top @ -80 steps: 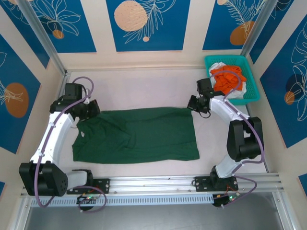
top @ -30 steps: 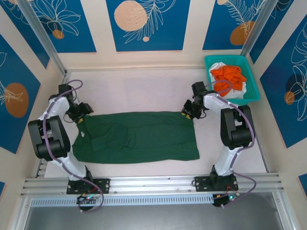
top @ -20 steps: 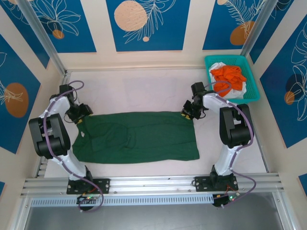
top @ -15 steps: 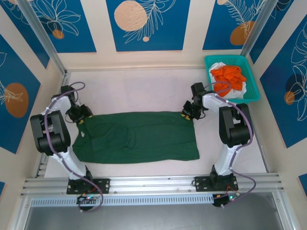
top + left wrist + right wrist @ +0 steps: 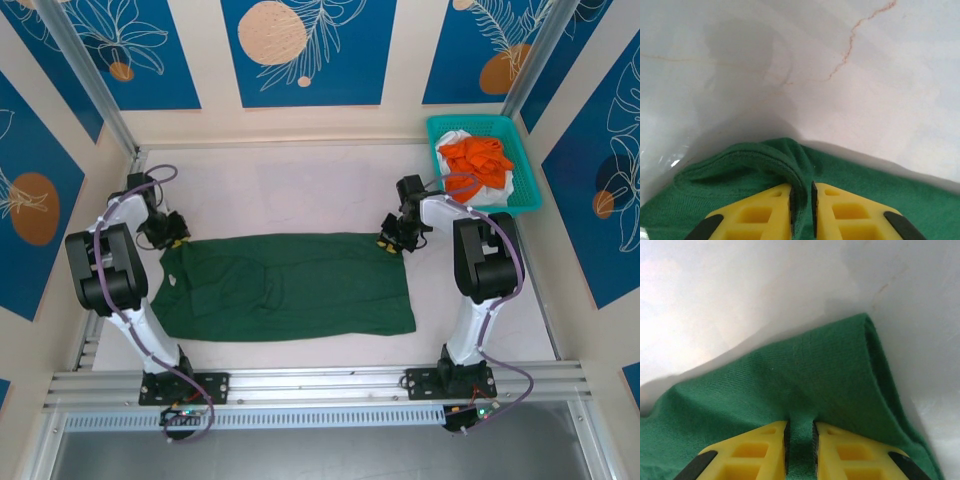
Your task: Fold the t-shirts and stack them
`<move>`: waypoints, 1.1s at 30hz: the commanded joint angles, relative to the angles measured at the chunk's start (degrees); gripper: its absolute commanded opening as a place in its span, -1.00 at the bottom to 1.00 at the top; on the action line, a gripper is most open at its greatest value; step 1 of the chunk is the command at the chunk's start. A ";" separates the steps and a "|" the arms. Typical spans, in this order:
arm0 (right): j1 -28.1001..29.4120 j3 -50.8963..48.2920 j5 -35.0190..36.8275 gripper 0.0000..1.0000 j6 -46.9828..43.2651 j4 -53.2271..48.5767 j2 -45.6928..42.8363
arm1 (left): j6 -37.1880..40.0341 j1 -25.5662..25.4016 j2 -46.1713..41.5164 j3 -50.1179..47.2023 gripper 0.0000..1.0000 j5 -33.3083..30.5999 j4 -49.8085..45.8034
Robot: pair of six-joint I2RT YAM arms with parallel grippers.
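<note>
Open table (image 5: 300,190) beyond green t-shirt (image 5: 290,285); basket (image 5: 470,120) occupies far right corner.

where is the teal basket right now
In the top view the teal basket sits at the far right corner of the table, holding the orange t-shirt, beyond the right end effector.

On table (image 5: 300,185), green t-shirt (image 5: 285,285) spread flat; left tool (image 5: 176,242) at far-left corner, right tool (image 5: 388,241) at far-right corner.
</note>
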 commanded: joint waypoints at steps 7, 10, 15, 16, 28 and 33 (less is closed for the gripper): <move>0.04 0.79 0.61 -0.55 0.66 -0.83 1.36 | 1.80 0.50 -0.32 -0.67 -0.76 1.96 0.60; -0.01 1.26 1.85 -0.55 1.04 -1.86 1.67 | 1.71 0.57 -0.09 -0.50 -1.00 1.20 1.20; -0.85 2.29 3.23 -0.55 2.16 -4.15 2.43 | 1.30 0.96 -1.50 1.59 -1.00 -3.03 3.40; -0.90 2.57 3.72 -0.54 2.42 -4.65 2.52 | 1.09 1.18 -1.70 2.12 -1.00 -3.51 4.03; -3.32 4.53 6.00 -0.31 5.14 -6.94 4.03 | -3.55 2.77 4.21 9.42 -1.00 -5.93 8.38; -3.35 5.81 5.39 -0.15 6.08 -6.85 4.28 | -5.25 2.78 9.05 13.76 -0.88 -7.71 5.16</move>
